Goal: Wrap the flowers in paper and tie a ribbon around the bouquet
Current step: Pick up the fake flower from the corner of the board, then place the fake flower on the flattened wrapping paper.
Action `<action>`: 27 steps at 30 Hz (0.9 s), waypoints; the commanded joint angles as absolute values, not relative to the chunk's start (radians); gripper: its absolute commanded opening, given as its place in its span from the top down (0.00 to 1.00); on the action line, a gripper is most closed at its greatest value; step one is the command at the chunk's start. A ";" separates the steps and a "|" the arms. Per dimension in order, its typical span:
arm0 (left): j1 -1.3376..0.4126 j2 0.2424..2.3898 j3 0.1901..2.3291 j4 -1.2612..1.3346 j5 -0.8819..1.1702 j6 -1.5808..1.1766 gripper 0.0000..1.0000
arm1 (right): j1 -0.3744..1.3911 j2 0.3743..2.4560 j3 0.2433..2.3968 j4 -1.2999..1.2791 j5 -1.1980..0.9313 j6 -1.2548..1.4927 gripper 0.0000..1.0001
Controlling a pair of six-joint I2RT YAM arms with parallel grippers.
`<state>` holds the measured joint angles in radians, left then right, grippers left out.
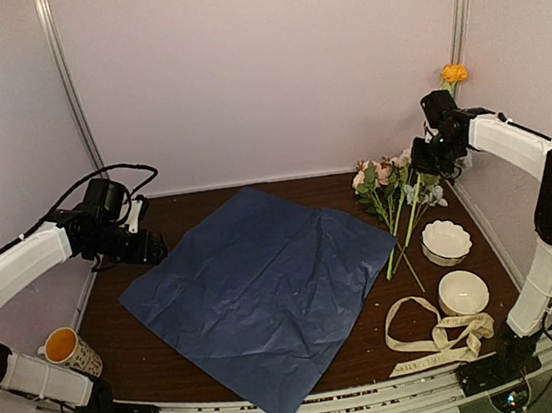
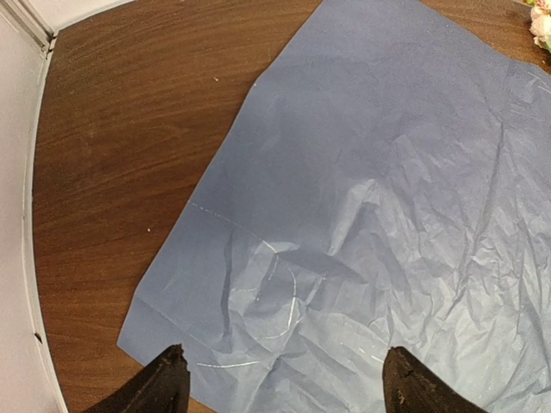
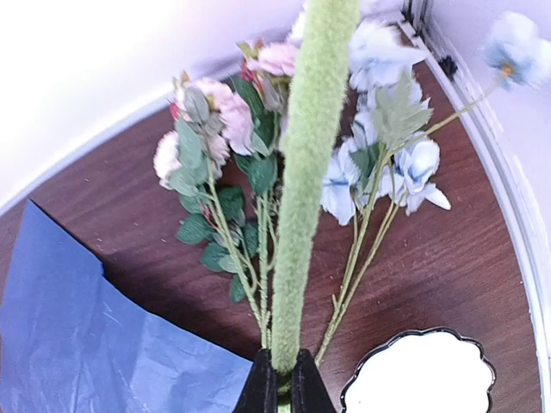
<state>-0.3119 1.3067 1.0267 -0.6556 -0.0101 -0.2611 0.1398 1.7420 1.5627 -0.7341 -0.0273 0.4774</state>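
Top external view showed the paper [image 1: 262, 294] spread flat on the bench [image 1: 196, 208], one corner pointing at the bottom edge of the frame, with nothing lying on it. The flowers [image 1: 385, 175] lay just right of it, blooms toward the back wall and stems running down toward a scalloped bowl [image 1: 447, 241]. Below that sat a plain bowl [image 1: 463, 292], and the ribbon [image 1: 434, 340] lay loosely looped at the lower right, touching it. A mug [image 1: 70, 351] stood at the lower left.

Left wrist view showed the left jaws spread wide with nothing between them, hovering over the lower left corner of the paper [image 2: 370, 215].

Right wrist view showed the right jaws pinched shut on a fuzzy green stem [image 3: 314, 129] that rose straight up through the frame, with the other flowers [image 3: 215, 129] on the wood behind it. From above, an orange bloom [image 1: 454, 73] stood raised just over the right arm, at the upper right of the frame.
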 commanded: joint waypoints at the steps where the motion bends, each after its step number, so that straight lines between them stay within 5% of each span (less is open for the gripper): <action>1: -0.324 1.275 1.054 -0.641 0.002 -0.276 0.19 | 0.177 1.644 1.533 -0.643 0.005 0.447 1.00; 11: -0.353 1.271 1.051 -0.639 -0.016 -0.283 0.20 | 0.524 1.688 1.631 -0.591 -0.285 0.473 1.00; 27: -0.380 1.334 0.940 -0.551 0.028 -0.331 0.21 | 0.843 2.187 1.984 -0.581 -0.451 0.718 1.00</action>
